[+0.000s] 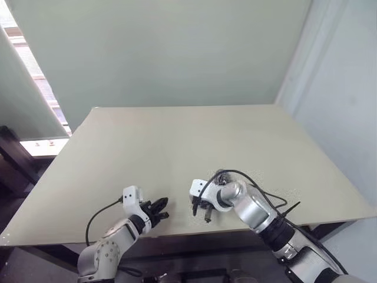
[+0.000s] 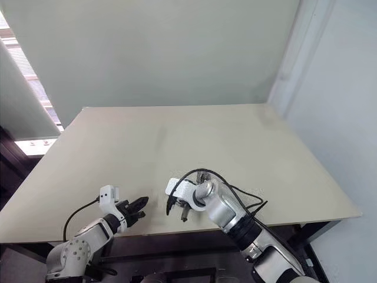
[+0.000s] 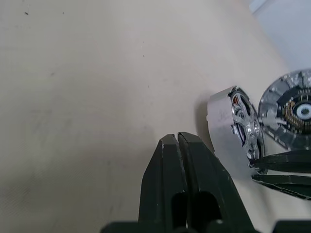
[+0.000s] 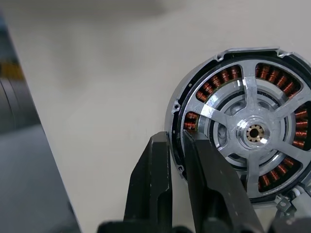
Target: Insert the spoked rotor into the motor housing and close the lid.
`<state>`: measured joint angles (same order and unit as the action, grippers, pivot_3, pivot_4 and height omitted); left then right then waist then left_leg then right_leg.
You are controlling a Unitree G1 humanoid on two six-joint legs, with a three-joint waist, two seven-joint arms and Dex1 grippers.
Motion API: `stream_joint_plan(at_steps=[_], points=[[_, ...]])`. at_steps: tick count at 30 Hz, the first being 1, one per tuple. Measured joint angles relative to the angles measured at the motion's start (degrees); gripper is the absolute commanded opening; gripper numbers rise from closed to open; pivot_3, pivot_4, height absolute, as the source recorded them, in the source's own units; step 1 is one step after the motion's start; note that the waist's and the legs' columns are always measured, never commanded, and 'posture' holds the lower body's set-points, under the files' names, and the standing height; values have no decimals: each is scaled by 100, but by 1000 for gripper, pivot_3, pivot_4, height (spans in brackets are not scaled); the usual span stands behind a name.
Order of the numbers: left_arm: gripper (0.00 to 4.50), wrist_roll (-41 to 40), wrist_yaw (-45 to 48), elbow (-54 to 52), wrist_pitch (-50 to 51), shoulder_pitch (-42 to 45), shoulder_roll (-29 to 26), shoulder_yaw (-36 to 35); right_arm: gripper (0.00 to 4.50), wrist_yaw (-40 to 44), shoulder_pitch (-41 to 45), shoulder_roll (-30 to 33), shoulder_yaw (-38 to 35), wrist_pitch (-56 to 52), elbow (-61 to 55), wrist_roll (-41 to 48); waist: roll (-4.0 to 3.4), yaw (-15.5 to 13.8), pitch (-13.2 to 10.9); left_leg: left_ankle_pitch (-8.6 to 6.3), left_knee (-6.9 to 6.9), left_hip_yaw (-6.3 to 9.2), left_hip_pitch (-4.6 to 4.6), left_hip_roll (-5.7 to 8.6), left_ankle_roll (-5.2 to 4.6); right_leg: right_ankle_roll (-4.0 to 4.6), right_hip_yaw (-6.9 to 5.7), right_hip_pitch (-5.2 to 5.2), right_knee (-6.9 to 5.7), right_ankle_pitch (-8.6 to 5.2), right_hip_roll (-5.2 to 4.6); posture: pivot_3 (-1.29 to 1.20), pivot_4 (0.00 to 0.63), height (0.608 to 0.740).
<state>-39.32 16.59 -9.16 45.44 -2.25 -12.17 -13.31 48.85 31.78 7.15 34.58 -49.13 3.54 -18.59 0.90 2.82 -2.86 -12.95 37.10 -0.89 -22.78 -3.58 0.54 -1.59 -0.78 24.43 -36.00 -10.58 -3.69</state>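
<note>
Right gripper [image 4: 177, 145] pinching with nearly closed fingers the silver rim of the copper-wound round motor housing [image 4: 243, 131], silver spoked rotor [image 4: 252, 132] already inside, tilted off the beige tabletop [image 3: 97, 97]; left fingers [image 3: 177, 160] shut and empty; thin grip, may slip or spill rotor.

Beige table [image 1: 177, 147] against pale green wall [image 1: 159, 53] (window [image 1: 35, 76] at left).

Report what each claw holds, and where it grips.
The right claw pinches the motor housing by its silver outer edge, with the spoked rotor already seated inside. The left claw is shut on nothing.
</note>
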Motion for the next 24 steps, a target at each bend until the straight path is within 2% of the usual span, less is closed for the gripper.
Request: stream_joint_plan(at_steps=[3, 8, 16, 24], points=[[0, 37, 0, 45, -53, 22, 92, 44, 100, -234, -128, -273, -61, -502, -204, 128, 0, 0, 0, 1, -9, 1, 1, 0, -1, 1, 0, 2, 0, 0, 1, 0, 0, 740], [0, 99, 2, 128, -124, 65, 143, 116, 100, -405, -138, -323, 7, -825, -320, 316, 1, 1, 0, 3, -10, 1, 1, 0, -6, 0, -1, 0, 8, 0, 0, 0, 0, 740], [0, 209, 30, 201, -217, 82, 200, 158, 2716, -447, -92, 12, 331, -679, -554, 528, 1, 2, 0, -7, -9, 0, 4, 0, 11, 0, -1, -2, 10, 0, 0, 0, 0, 740], [0, 237, 105, 229, -237, 78, 206, 154, 2716, -400, 311, 394, 426, -557, -1528, 613, 1, 2, 0, -7, -4, 1, 4, 0, 12, 0, -2, -2, 11, 0, 0, 0, 0, 740]])
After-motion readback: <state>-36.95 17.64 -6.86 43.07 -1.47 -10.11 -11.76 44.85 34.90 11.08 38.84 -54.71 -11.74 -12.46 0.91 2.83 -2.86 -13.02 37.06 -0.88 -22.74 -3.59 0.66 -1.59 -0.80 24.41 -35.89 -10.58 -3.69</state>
